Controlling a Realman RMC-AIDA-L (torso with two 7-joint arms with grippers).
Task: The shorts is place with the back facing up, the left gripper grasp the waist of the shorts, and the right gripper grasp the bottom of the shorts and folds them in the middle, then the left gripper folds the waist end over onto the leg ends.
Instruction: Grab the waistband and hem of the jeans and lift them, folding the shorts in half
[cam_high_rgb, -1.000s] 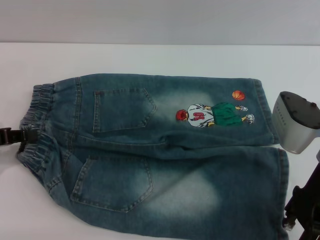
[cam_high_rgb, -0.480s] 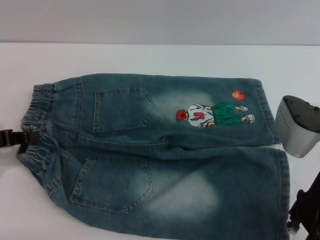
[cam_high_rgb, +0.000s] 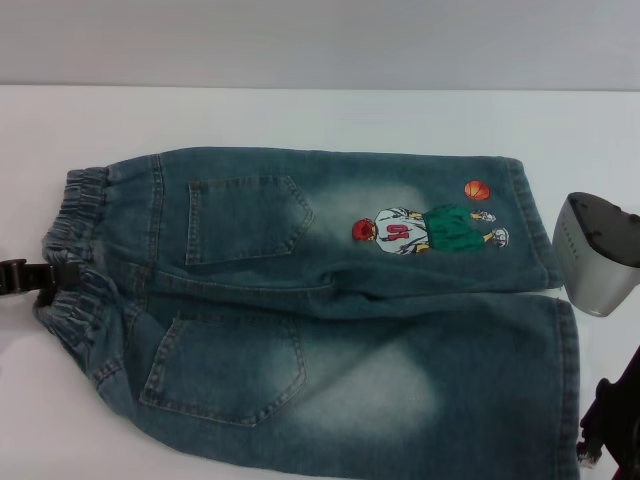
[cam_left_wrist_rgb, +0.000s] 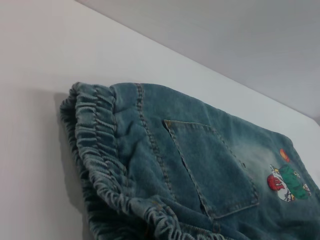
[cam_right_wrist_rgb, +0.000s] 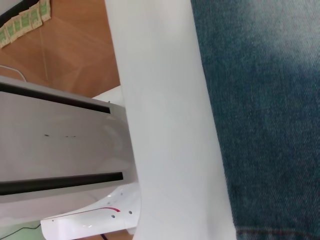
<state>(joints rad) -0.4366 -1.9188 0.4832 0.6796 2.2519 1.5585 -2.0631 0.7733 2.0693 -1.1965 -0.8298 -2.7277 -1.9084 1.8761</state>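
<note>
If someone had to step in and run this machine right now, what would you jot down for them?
Left gripper: at the waist, at the table's left edge; grip not clear.
Right gripper: beside the leg ends, off the cloth.
The shorts lie flat, back pockets up, waist to the robot's left, on the white table.
Done: nothing folded.
Left: grasp both ends, fold in the middle, then bring the waist over the leg ends.

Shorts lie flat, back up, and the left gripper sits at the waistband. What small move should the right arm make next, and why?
Probably bring the right gripper in over the leg hems and lower it to grasp. The shorts lie unfolded, the left gripper is already at the waist, while the right one hangs beyond the hems, holding nothing.
</note>
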